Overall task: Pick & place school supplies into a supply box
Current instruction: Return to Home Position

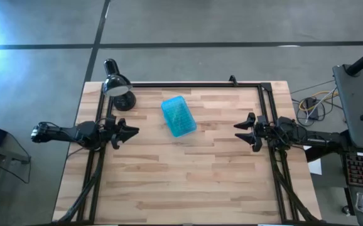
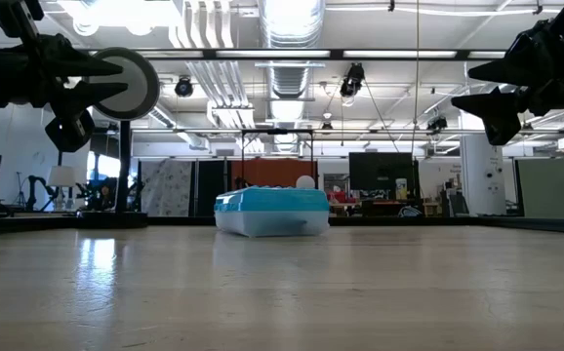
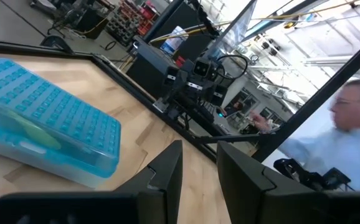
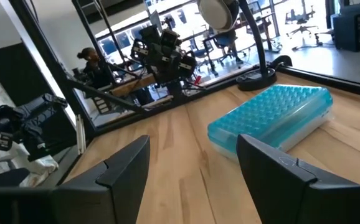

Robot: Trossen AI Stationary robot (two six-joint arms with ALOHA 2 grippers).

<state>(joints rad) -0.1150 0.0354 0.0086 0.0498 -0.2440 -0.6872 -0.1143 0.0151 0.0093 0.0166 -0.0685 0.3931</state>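
The supply box lies closed on the wooden table, toward the far middle. Its teal ribbed lid faces up and its clear whitish tray half rests on the wood. The school supplies are hidden, save a yellow-green shape showing through the box's wall. My left gripper hovers at the table's left side, open by a narrow gap, pointing level toward the box. My right gripper hovers at the right side, about half open, also pointing level toward the box. Neither touches anything.
A black desk lamp stands on its base at the far left corner, close to the left arm. A black frame rail runs along the table's far edge. People are in the room beyond the table.
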